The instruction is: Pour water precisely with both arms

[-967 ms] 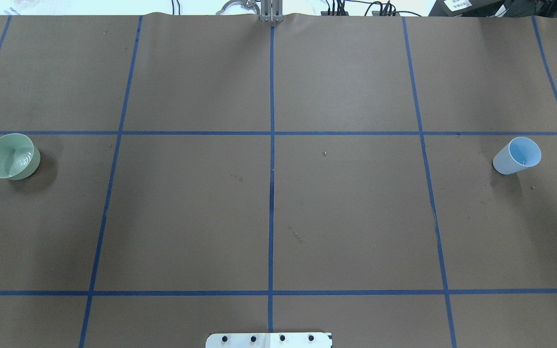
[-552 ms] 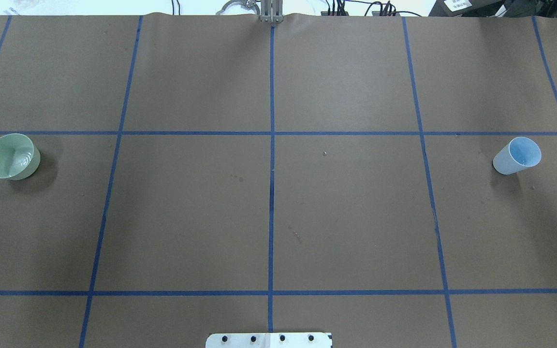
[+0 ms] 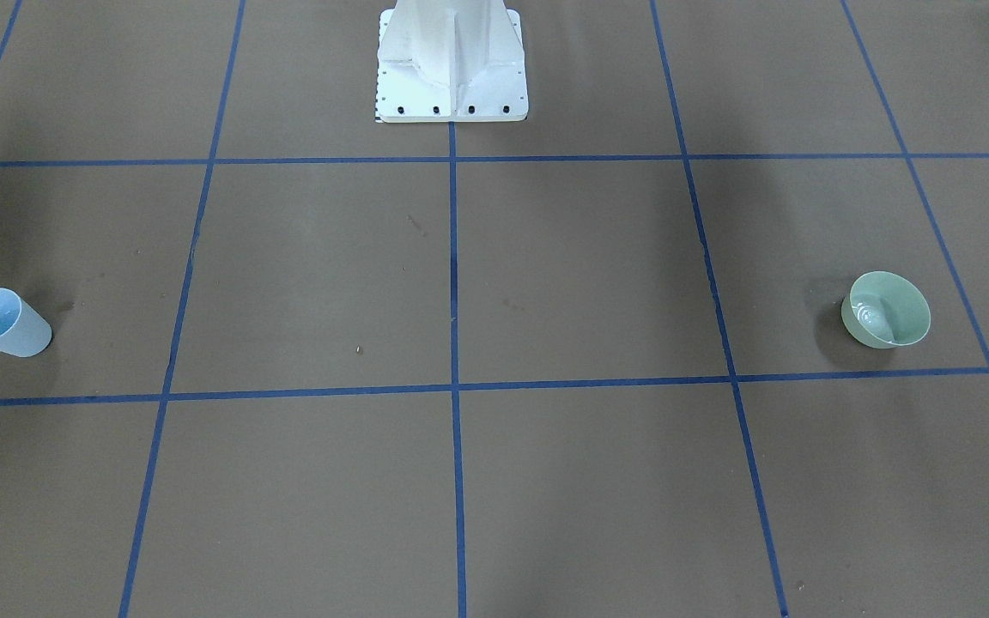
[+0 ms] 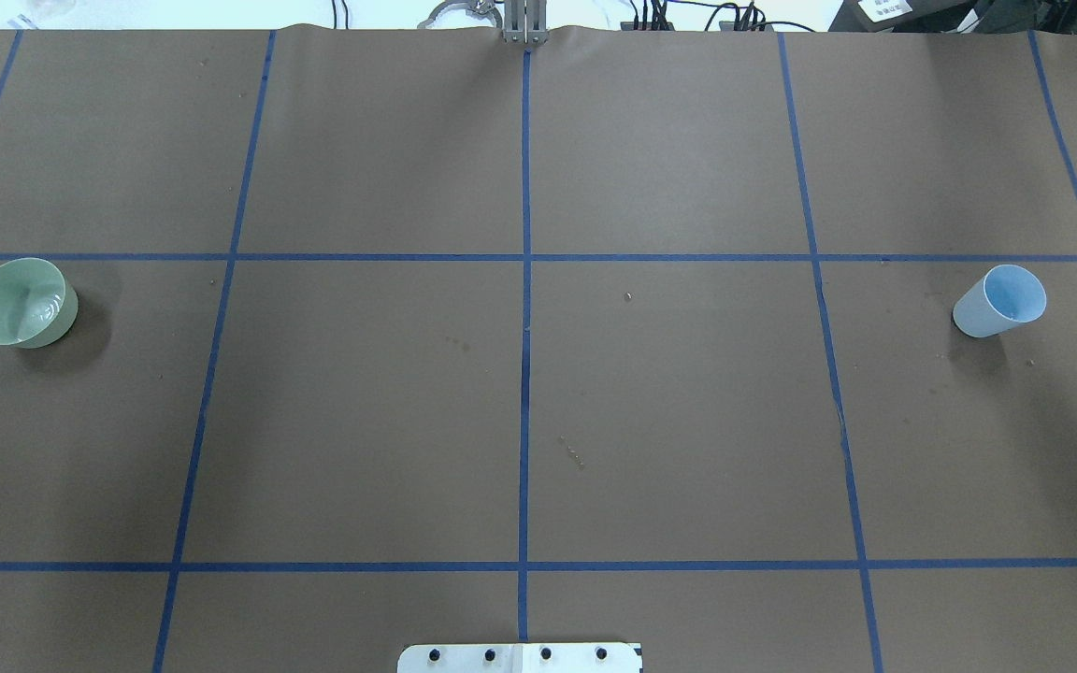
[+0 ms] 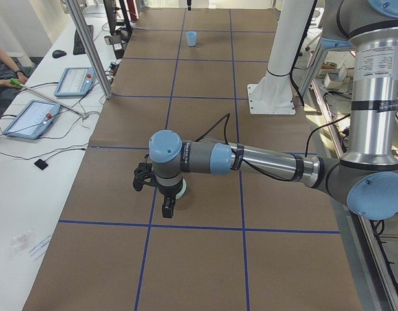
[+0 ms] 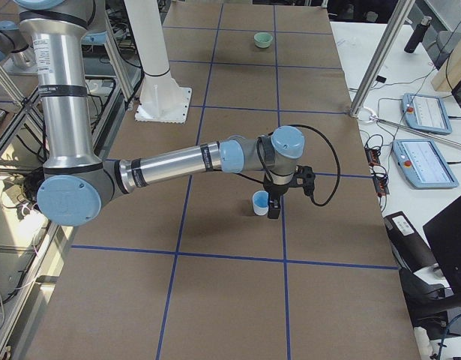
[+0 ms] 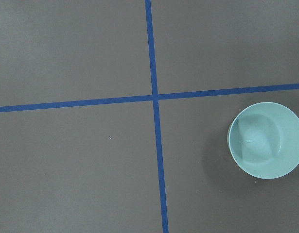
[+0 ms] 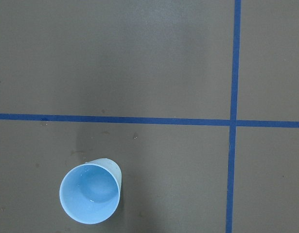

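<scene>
Fingers of the left gripper and right gripper, whether spread or pressed together unclear, hang over a brown, blue-taped table flanked by desks, the water rippling in a green bowl just beside the left pair.

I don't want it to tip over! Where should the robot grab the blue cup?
Grab the blue cup around its outer wall, about halfway up, coming in level from the side. It stands upright with its open mouth up, and its round wall narrows toward the base, so a pinch on opposite sides should hold it.
</scene>
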Controlling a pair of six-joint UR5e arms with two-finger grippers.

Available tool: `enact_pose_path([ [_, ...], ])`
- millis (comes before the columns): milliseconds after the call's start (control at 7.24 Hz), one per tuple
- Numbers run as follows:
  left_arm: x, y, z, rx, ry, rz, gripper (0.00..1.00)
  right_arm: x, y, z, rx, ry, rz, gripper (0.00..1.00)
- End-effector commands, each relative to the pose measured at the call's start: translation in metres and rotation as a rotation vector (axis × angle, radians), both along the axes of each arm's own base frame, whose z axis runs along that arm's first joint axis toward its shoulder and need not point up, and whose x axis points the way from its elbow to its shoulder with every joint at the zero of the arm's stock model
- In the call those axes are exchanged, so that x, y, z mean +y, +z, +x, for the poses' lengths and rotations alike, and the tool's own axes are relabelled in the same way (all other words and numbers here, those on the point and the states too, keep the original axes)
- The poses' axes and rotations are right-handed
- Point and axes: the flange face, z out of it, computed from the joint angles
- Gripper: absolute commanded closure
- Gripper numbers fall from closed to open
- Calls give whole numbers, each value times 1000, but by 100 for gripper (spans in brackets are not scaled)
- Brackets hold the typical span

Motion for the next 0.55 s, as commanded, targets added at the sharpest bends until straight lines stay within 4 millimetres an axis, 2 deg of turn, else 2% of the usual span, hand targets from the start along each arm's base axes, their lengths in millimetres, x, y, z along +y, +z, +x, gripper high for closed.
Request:
enact_pose_path([
  [0,2,1,1,4,3,5,0,1,-1,-2,1,-4,3,0],
  [414,-1,-2,4,38,6,6,0,1,-1,-3,-1,-10,10,0],
])
